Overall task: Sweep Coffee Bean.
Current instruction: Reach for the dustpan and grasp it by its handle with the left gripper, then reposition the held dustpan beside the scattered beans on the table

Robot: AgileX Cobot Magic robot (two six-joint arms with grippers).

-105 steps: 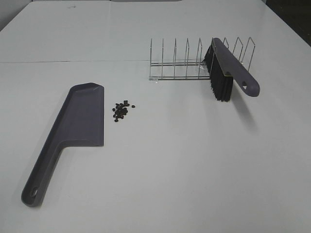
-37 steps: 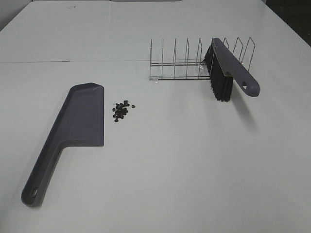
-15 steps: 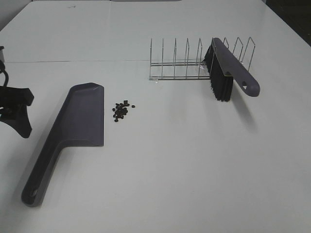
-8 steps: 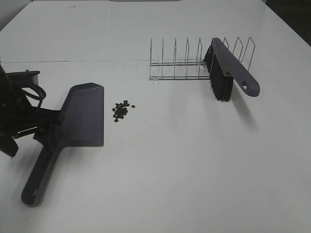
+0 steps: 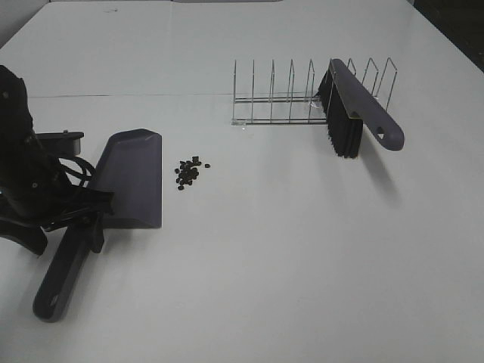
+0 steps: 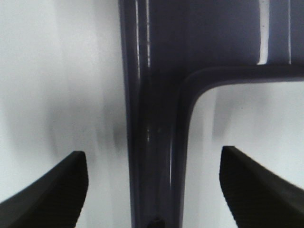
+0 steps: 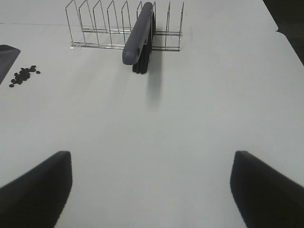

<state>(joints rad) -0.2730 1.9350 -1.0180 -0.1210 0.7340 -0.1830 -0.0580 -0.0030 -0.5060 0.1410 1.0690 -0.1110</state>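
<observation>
Many tiny oval coffee beans [image 5: 190,173] cluster beside a glossy dustpan [image 5: 138,172].

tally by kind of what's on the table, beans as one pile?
dustpan: 1
brush: 1
wire rack: 1
coffee bean pile: 1 (single beans too small to count exactly)
Total: 4

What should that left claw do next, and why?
Probably lower and close on the dustpan handle: the left gripper hangs open astride it, not yet gripping, and the coffee beans lie loose beside the pan's blade, waiting to be swept in.
</observation>
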